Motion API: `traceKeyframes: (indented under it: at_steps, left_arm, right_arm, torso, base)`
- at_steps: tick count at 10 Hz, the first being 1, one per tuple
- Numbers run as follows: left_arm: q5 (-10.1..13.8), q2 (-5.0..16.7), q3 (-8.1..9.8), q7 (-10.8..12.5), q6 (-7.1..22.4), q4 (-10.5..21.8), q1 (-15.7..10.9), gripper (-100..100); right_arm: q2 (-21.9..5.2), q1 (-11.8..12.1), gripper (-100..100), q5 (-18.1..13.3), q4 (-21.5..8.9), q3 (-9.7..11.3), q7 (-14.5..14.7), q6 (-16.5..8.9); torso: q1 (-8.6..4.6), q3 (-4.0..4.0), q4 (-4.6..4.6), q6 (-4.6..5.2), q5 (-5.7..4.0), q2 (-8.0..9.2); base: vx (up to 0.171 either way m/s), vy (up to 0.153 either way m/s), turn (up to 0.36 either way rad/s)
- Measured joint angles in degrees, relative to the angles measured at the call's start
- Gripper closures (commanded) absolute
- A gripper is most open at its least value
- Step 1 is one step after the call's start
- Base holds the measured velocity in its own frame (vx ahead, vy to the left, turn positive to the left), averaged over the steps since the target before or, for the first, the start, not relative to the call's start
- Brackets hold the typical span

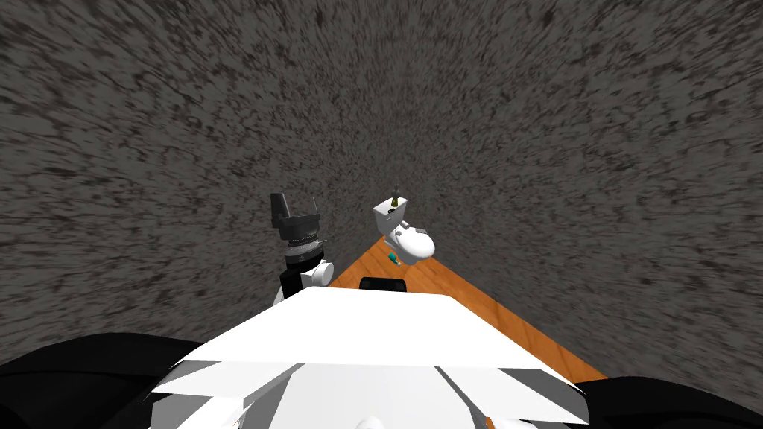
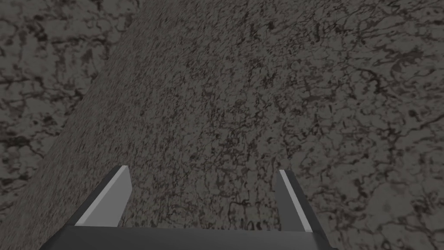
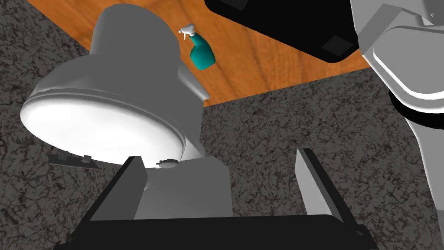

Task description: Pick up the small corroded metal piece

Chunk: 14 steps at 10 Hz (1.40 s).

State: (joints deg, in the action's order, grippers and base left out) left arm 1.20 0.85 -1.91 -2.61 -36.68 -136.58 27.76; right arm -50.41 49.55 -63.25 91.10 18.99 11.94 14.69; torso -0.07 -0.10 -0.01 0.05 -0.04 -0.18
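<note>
Atop the toilet tank (image 3: 186, 193) lies a small dark piece (image 3: 167, 163), right hand (image 3: 220, 154) nearby

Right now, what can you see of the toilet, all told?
The toilet is plain white: a boxy tank and a rounded bowl with its lid shut. It stands upright on the wooden floor in a corner of mottled dark grey walls. A small dark piece rests on the tank top. A teal spray bottle lies on the floor beside the bowl. The open right gripper hovers by the tank.
</note>
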Motion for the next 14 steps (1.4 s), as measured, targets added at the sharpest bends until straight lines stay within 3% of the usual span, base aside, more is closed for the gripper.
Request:
traceKeyframes:
  at_steps: [2,3,5,7,10,11,14]
  left_arm:
    - [0.0,0.0,0.00,0.0,0.0,0.0,0.0,0]
    - [0.0,0.0,-0.01,0.0,0.0,0.0,0.0,0]
    - [0.0,0.0,-0.01,0.0,0.0,0.0,0.0,0]
    - [0.0,0.0,-0.01,0.0,0.0,0.0,0.0,0]
    - [0.0,0.0,0.00,0.0,0.0,0.0,0.0,0]
    - [0.0,0.0,0.00,0.0,0.0,0.0,0.0,0]
    - [0.0,0.0,0.00,0.0,0.0,0.0,0.0,0]
  right_arm:
    - [-2.7,-0.3,-100,-3.5,0.1,-0.1,-1.1,-1.6]
    - [-3.4,-1.1,-100,-4.8,-2.3,-2.2,-0.5,-0.5]
    - [-6.8,-2.0,-100,-7.9,-2.5,-2.7,-1.8,-1.2]
    - [-8.0,-3.5,-100,-10.9,-5.0,-3.7,-1.4,-1.4]
    - [-12.5,-3.7,-100,-15.4,-5.0,-4.9,-2.8,-3.0]
    - [-12.9,-3.6,-100,-15.9,-6.2,-6.7,-1.4,-2.5]
    - [-17.3,-6.1,-100,-20.5,-7.3,-5.3,-4.4,-4.1]
  torso:
    - [0.04,-0.03,-0.01,-0.04,0.01,-0.06]
    - [0.06,-0.06,-0.01,-0.10,0.02,-0.11]
    - [0.11,-0.10,-0.03,-0.11,0.03,-0.19]
    - [0.15,-0.10,-0.03,-0.08,0.03,-0.18]
    - [0.15,-0.14,-0.05,-0.01,0.04,-0.23]
    - [0.13,-0.15,-0.05,-0.06,0.03,-0.26]
    - [0.11,-0.10,-0.03,-0.07,0.02,-0.17]
  base:
    - [0.020,0.040,0.342]
    - [0.030,0.038,0.291]
    - [0.043,0.049,0.343]
    - [0.046,0.051,0.322]
    - [0.067,0.046,0.354]
    - [0.063,0.018,0.209]
    - [0.050,0.023,0.207]
